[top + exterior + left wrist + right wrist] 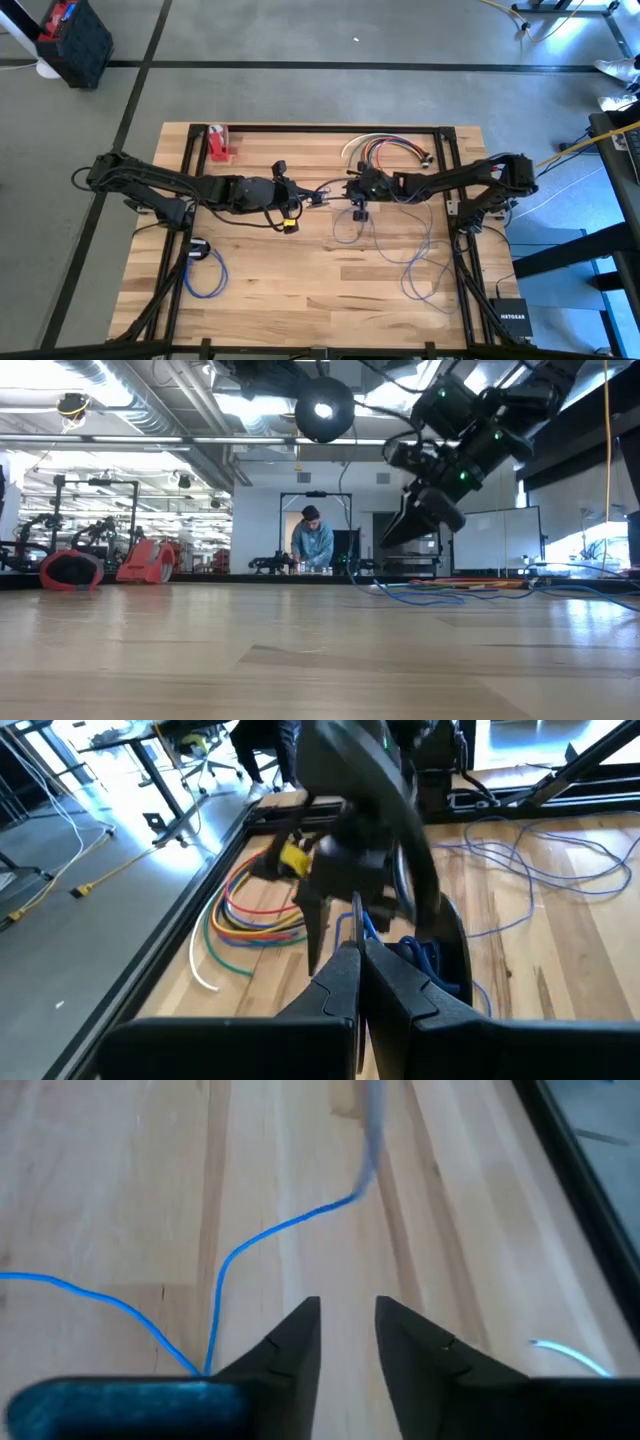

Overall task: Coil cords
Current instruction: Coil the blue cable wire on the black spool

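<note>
A long blue cord (420, 255) sprawls in loose loops over the right half of the wooden table. My left gripper (357, 952) reaches in from the left to the table's middle (322, 197) and is shut on this cord. My right gripper (348, 1330) faces it from the right (357, 198), lifted off the table and open. Nothing is between its fingers; the cord (270, 1235) passes outside one finger. A second blue cord (222, 284) lies coiled at the near left, beside a small black disc (198, 247). A bundle of coloured cords (385, 148) lies at the far edge. My left gripper pinches the blue cord between its two fingertips; a stretch (353, 923) hangs down from the tips toward the table. The fingers slant gently downward, coming from the table's left. The held part is clear of the table, and the rest trails onto the wood.
A red object (218, 143) stands at the far left. Black frame rails (330, 129) run along the table's edges. A black box (510, 318) sits at the near right corner. A person (312, 545) stands far off in the room behind.
</note>
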Controlling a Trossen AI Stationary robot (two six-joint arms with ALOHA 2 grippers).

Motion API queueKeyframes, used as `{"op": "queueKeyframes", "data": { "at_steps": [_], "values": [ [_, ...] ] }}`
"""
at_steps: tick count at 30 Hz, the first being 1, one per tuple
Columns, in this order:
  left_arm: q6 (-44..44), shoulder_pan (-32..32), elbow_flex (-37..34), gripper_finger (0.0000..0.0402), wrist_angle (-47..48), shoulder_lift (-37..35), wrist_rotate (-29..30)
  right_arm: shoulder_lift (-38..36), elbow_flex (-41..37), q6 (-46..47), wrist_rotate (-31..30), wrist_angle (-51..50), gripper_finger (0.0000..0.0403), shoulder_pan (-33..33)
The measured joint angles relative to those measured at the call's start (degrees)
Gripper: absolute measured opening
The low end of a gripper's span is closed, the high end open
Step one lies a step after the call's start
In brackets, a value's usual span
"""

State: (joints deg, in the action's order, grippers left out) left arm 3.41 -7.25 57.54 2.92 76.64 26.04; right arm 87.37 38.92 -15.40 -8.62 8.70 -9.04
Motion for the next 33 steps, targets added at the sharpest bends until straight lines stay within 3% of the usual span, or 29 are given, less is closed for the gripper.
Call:
{"op": "queueKeyframes", "data": {
  "at_steps": [9,14,21,27,33],
  "values": [
    [0.02,0.00,0.00,0.0001,0.56,0.01,-0.25,-14.79,0.24,-1.31,2.30,-11.62,0.0131,0.02],
    [2.29,0.33,0.00,0.0001,-0.21,2.14,-4.30,-20.73,0.26,-0.36,10.55,-9.06,0.0131,0.02],
    [8.99,1.42,0.00,0.0001,-3.92,5.54,-7.41,-20.55,0.32,0.81,21.97,-0.07,0.0131,0.37],
    [8.77,2.10,0.00,0.0001,-5.11,5.53,-7.43,-19.25,0.32,0.55,21.40,0.06,0.0131,2.33],
    [7.33,2.07,0.00,0.0001,-7.15,5.19,-7.39,-18.92,0.30,-0.71,10.84,-7.97,0.0131,3.17]
  ]
}}
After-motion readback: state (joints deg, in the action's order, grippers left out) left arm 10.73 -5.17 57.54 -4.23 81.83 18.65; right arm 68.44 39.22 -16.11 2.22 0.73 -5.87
